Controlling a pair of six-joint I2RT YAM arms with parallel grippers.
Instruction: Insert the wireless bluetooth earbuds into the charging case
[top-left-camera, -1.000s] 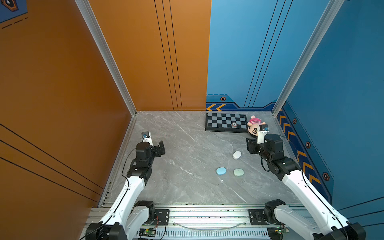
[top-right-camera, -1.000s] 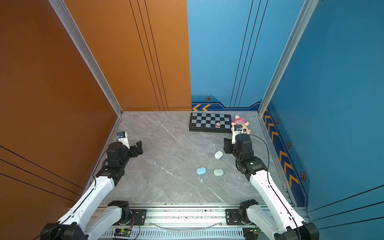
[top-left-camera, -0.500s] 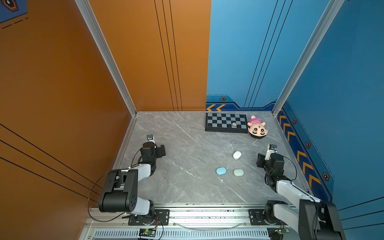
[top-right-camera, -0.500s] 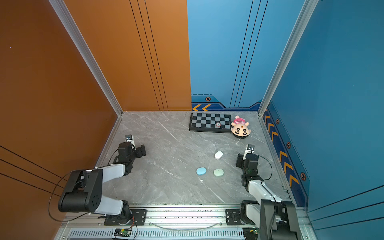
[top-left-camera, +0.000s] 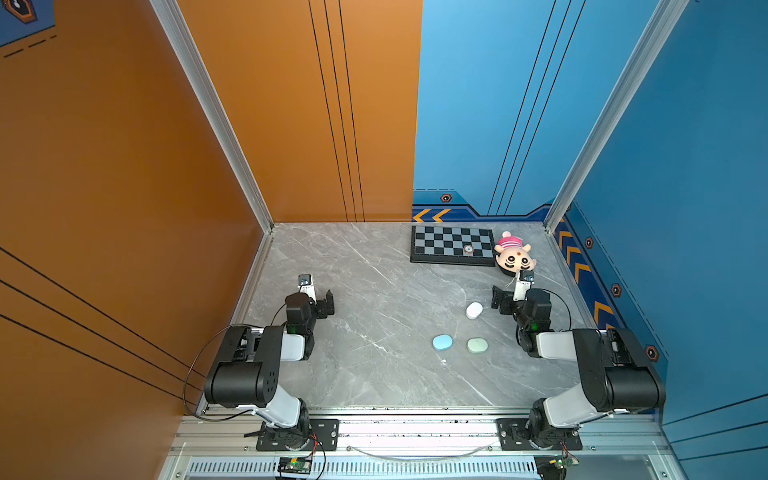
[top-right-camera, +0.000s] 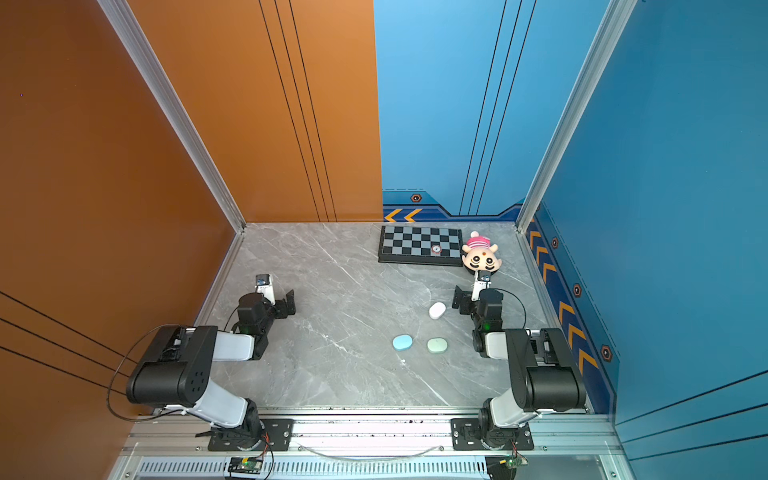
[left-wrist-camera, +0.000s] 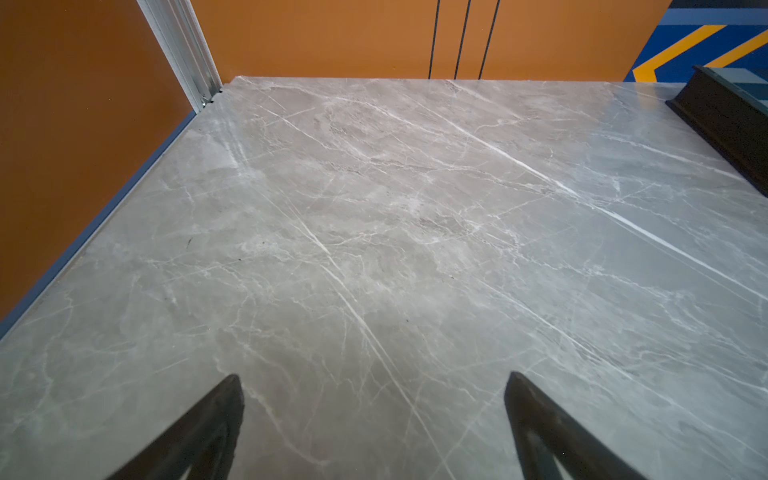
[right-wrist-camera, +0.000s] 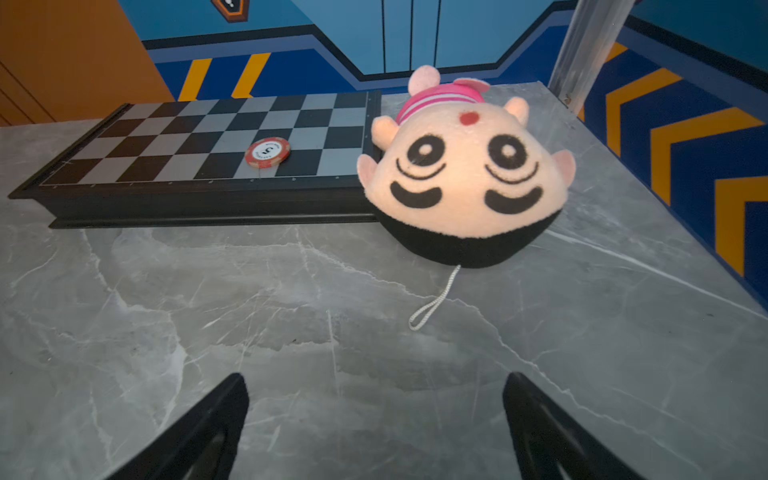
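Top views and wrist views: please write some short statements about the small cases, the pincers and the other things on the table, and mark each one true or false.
1. The white case lies farther from the robot's base than the blue case and the mint case. True.
2. The right pincer holds the white case. False: it is open and empty; the case lies on the table.
3. A red chip lies on the chessboard. True.
4. The plush toy lies in the middle of the table. False: it lies near the far right corner, beside the chessboard.
5. The left pincer is shut. False: it is open over bare table.
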